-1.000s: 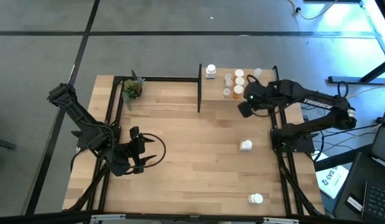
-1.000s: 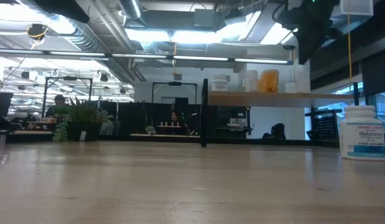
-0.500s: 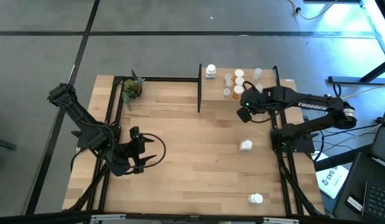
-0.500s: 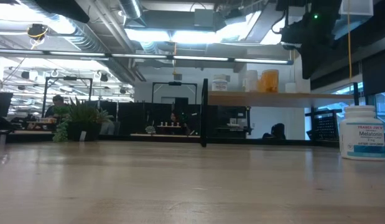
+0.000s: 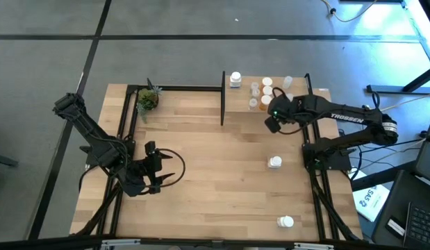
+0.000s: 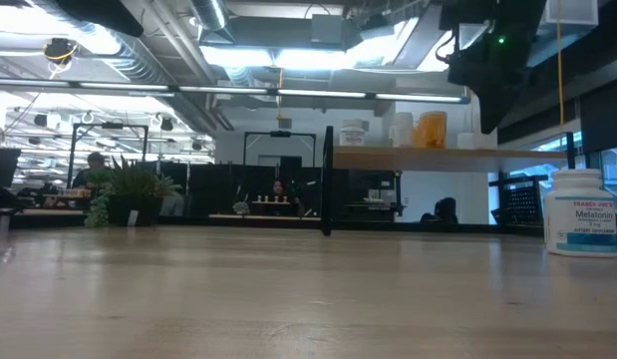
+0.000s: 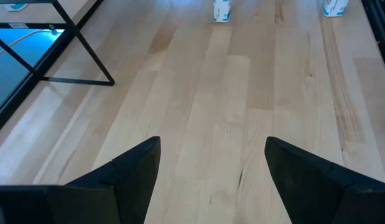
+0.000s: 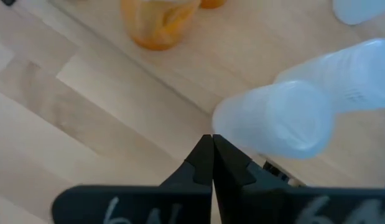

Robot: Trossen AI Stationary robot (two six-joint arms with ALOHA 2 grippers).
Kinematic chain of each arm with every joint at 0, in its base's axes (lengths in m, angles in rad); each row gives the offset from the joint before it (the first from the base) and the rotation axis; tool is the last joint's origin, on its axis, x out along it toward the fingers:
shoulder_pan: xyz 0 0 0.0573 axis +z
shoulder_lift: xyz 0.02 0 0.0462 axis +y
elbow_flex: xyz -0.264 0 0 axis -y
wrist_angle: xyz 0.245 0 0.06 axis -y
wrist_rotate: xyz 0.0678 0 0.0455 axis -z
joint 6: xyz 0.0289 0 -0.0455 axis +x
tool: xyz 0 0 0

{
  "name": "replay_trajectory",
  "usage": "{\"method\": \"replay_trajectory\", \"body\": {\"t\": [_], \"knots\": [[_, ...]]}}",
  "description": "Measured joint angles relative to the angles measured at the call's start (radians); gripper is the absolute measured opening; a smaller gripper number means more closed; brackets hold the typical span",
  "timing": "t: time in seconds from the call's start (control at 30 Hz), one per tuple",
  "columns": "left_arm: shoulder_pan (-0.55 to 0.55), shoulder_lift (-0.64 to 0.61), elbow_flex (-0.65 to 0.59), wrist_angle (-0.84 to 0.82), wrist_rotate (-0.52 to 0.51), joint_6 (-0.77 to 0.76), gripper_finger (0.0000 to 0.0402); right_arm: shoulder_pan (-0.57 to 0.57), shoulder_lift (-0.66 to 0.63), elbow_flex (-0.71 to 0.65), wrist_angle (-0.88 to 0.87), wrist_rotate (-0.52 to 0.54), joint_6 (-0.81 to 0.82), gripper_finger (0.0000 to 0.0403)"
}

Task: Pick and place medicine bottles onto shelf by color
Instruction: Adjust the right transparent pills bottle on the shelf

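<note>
1. The high view looks straight down on the whole worktop, with the shelf at its far edge.
2. The low view sits at worktop height, facing level toward the shelf.
3. The left wrist view looks across bare worktop, well apart from the shelf.
4. The right wrist view looks close down on the shelf, which it shares with the high view.

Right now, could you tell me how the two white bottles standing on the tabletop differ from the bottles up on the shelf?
The two white bottles stand far apart on the tabletop; the shelf bottles huddle together on the shelf. The tabletop pair is all white; the shelf group mixes white, clear and orange. The shut right tool is at the shelf's front edge, away from the tabletop pair. All stand upright.
</note>
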Motion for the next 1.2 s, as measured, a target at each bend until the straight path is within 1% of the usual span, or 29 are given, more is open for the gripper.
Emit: {"method": "replay_trajectory", "body": {"t": [0.23, 0.37, 0.53, 0.63, 0.8, 0.87, 0.93, 1.03, 1.2], "knots": [[0.000, 0.000, 0.000, 0.000, 0.000, -0.001, 0.0283, -0.019, 0.000, 0.000, -0.002, 0.016, -0.010, 0.0003], [0.000, 0.000, 0.000, 0.000, 0.000, -0.002, 0.0283, -0.020, 0.000, 0.000, -0.005, 0.049, -0.025, 0.0003], [0.000, 0.000, 0.000, 0.000, 0.000, -0.003, 0.0283, -0.022, 0.000, 0.000, -0.006, 0.056, -0.033, 0.0003], [0.000, 0.000, 0.000, 0.000, 0.000, -0.003, 0.0283, -0.022, 0.000, 0.000, -0.008, 0.077, -0.036, 0.0003], [0.000, 0.000, 0.000, 0.000, 0.000, -0.006, 0.0283, -0.022, 0.000, 0.000, -0.011, 0.074, -0.046, 0.0003], [0.000, 0.000, 0.000, 0.000, 0.000, -0.006, 0.0283, -0.020, 0.000, 0.001, -0.003, 0.044, -0.068, 0.0003], [0.000, 0.000, 0.000, 0.000, 0.000, -0.006, 0.0283, -0.004, -0.003, 0.015, -0.004, 0.017, -0.073, 0.0003], [0.000, 0.000, 0.000, 0.000, 0.000, -0.006, 0.0283, 0.027, -0.018, 0.061, -0.006, 0.023, -0.065, 0.0002], [0.000, 0.000, 0.000, 0.000, 0.000, -0.006, 0.0283, 0.056, -0.065, 0.152, -0.035, 0.122, -0.015, 0.0002]]}}
